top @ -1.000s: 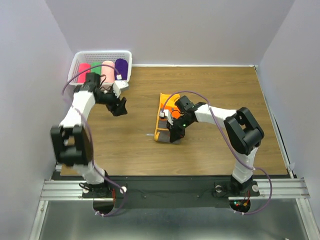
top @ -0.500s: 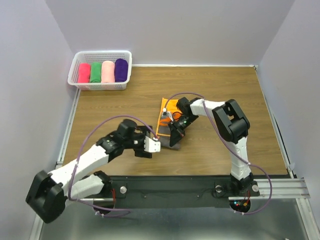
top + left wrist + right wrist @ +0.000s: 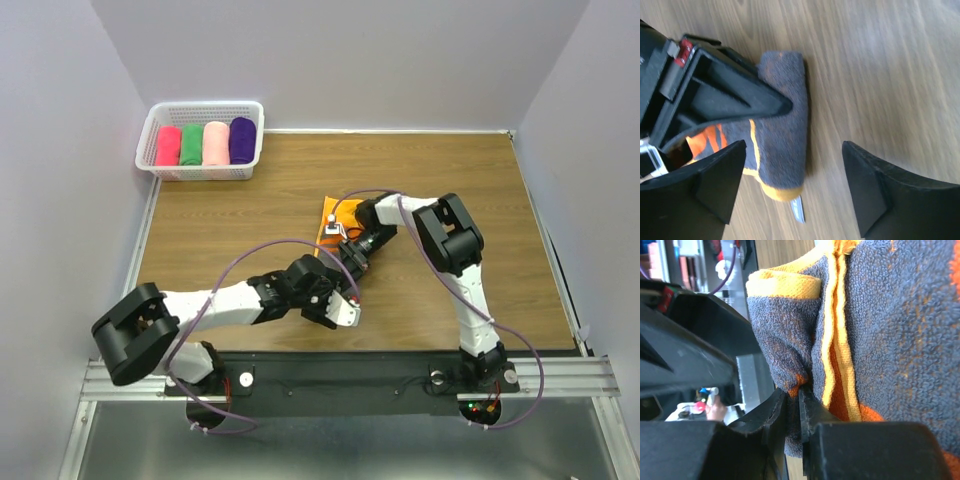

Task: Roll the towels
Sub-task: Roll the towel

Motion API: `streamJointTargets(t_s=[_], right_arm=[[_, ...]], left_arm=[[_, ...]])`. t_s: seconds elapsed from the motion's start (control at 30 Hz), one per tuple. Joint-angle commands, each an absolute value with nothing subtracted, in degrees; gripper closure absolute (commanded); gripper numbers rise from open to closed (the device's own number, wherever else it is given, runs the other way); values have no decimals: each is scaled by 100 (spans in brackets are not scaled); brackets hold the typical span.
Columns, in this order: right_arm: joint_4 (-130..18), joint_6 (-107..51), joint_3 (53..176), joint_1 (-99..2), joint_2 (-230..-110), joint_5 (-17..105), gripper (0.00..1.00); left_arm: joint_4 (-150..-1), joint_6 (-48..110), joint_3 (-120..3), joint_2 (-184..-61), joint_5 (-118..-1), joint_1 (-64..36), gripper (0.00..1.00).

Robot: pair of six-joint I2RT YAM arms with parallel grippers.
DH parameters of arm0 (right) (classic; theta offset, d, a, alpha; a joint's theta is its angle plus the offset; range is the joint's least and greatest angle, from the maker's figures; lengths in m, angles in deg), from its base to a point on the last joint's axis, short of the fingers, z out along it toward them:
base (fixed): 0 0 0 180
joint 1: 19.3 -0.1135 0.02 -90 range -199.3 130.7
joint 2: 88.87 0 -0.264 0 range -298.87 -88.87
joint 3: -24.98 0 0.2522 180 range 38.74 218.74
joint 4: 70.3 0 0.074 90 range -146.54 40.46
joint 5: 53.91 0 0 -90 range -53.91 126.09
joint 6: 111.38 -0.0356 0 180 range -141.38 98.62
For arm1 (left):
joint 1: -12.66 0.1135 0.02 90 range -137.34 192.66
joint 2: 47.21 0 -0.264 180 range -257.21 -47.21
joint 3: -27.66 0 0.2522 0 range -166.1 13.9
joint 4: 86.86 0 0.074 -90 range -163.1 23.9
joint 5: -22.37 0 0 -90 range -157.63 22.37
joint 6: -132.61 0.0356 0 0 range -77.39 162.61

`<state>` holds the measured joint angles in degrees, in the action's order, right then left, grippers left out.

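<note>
The orange towel (image 3: 330, 214) lies mid-table, its near end turned over to show the grey underside (image 3: 785, 140). My right gripper (image 3: 352, 262) is shut on a fold of that grey end (image 3: 790, 375), the cloth pinched between its almost touching fingers (image 3: 812, 415). My left gripper (image 3: 338, 298) hangs open just in front of it. Its fingers (image 3: 715, 185) straddle the towel's near corner and white label (image 3: 798, 210) without touching. Hot-pink (image 3: 168, 145), green (image 3: 191, 145), pale pink (image 3: 215, 143) and purple (image 3: 242, 140) rolls lie in the basket.
A white basket (image 3: 200, 108) stands at the back left corner of the wooden table (image 3: 450, 180). The black body of the right gripper (image 3: 715, 95) sits close behind the left fingers. Grey walls enclose the table on three sides.
The left arm swung from the basket down to the towel's near end, jaws open. The right gripper stayed almost in place at the towel's end, and the cloth was already folded over.
</note>
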<state>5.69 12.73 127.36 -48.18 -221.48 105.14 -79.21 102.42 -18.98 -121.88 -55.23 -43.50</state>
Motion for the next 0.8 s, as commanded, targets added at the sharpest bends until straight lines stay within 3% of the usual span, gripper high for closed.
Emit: streamJointTargets(t_s=[0.0, 0.13, 0.27, 0.3, 0.37, 0.4, 0.57, 0.77], right_arm=[[1253, 1747, 13033, -4804, -22404, 10657, 82], [1516, 1922, 13155, -4804, -22483, 10719, 81], [1702, 2046, 13252, -4786, -22501, 10710, 77], [1702, 2037, 13261, -4769, -22475, 10719, 75], [1702, 1985, 13357, -4681, -22448, 10693, 65], [1693, 1976, 13401, -4655, -22413, 10693, 63], [1667, 1634, 14128, -4233, -22308, 10526, 28], [808, 475, 15071, -3408, -21852, 9973, 14]], left_arm=[[-8391, 10220, -2196, -12560, -5901, -4403, 16], [-8549, 10176, -2266, -13060, -6192, -4403, 22], [-8147, 10010, -2450, -13413, -6271, -4403, 40], [-8015, 9905, -2555, -13492, -6236, -4394, 51], [-7742, 9553, -2600, -13597, -6166, -4333, 63], [-7567, 9448, -2626, -13615, -5974, -4297, 65], [-7003, 8947, -2819, -13765, -5358, -4104, 72], [-6248, 8586, -3399, -14089, -4172, -3612, 69]])
